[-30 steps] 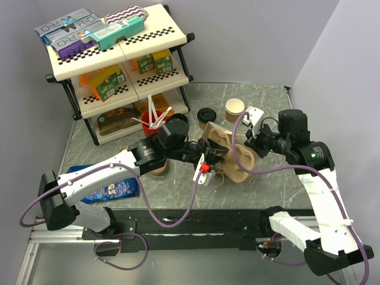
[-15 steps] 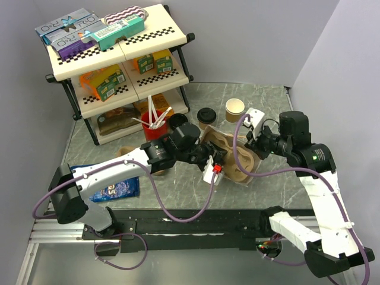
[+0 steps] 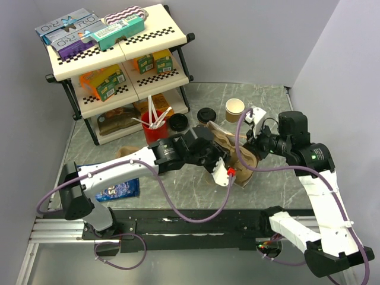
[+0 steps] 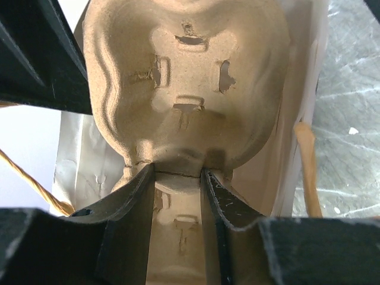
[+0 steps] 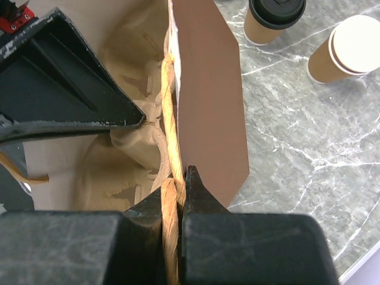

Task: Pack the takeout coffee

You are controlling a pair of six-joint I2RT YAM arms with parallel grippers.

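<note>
One takeout coffee (image 3: 206, 114), the small tan paper cup with a darker brown band and a round black plastic lid, stands upright on the grey marbled table (image 3: 273, 107). It is not yet packed, and neither of my claws touches it. Just beside it, toward my right, stands a like tan paper cup without a lid (image 3: 235, 109).

Nearer to me is the brown paper bag (image 5: 205, 89), its mouth facing my left arm. My right claw (image 5: 173, 178) is closed tight on the bag's twisted paper handle (image 5: 169, 95). I judge this holds the mouth up and open and stops the bag sliding.

My left claw (image 4: 178, 175) grips the middle ridge of a beige moulded-pulp cup carrier (image 4: 184, 77), its fingers (image 4: 133, 202) pressed on either side of that ridge. The carrier's front part is inside the bag. I take this as seating the carrier first, so the cup has a pocket to stand in. The carrier snagging on the bag's wall looks like the risk.
</note>
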